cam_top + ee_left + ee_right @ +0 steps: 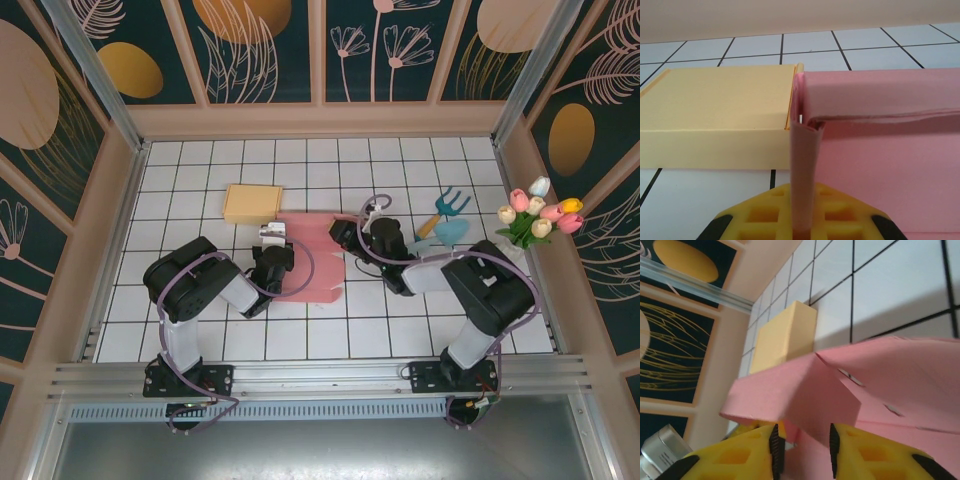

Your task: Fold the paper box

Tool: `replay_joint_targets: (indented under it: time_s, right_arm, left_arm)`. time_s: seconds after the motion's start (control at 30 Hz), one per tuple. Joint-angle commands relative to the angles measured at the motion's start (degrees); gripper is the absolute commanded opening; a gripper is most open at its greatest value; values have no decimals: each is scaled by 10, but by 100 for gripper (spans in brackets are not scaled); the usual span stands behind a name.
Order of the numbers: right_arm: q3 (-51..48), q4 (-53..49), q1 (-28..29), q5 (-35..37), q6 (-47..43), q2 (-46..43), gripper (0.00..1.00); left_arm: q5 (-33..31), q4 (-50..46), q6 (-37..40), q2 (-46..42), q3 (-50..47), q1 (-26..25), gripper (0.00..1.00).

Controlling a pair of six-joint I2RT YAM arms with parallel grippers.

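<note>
The pink paper box (312, 262) lies partly folded on the white tiled table, between the two arms. My left gripper (272, 234) is at its left edge; in the left wrist view it (804, 231) is shut on a narrow upright pink flap (805, 170) that rises from the box's corner (880, 150). My right gripper (341, 236) is at the box's far right corner. In the right wrist view its jaws (804, 445) stand apart, with a raised pink flap (810, 390) between and above them.
A folded yellow box (252, 203) sits just behind and left of the pink one, touching its corner (715, 115) (782, 335). A blue toy rake (452, 205), a teal scoop (450, 232) and a bunch of tulips (538, 215) lie to the right. Walls enclose the table.
</note>
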Motion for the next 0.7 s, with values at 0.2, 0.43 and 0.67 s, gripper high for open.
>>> replay_joint_targets:
  time_s: [0.2,0.43,0.67]
  right_arm:
    - [-33,-97,-1,91,-110,-43,45]
    - [-4,-130,-2,99,-132,-13,46]
    - [29,-135,-2,79,-125,44,49]
  left_arm:
    - [-5,-9,14,12,10,1,0]
    - [-4,-14,13,12,12,1,0]
    - [-4,-14,14,11,11,2,0]
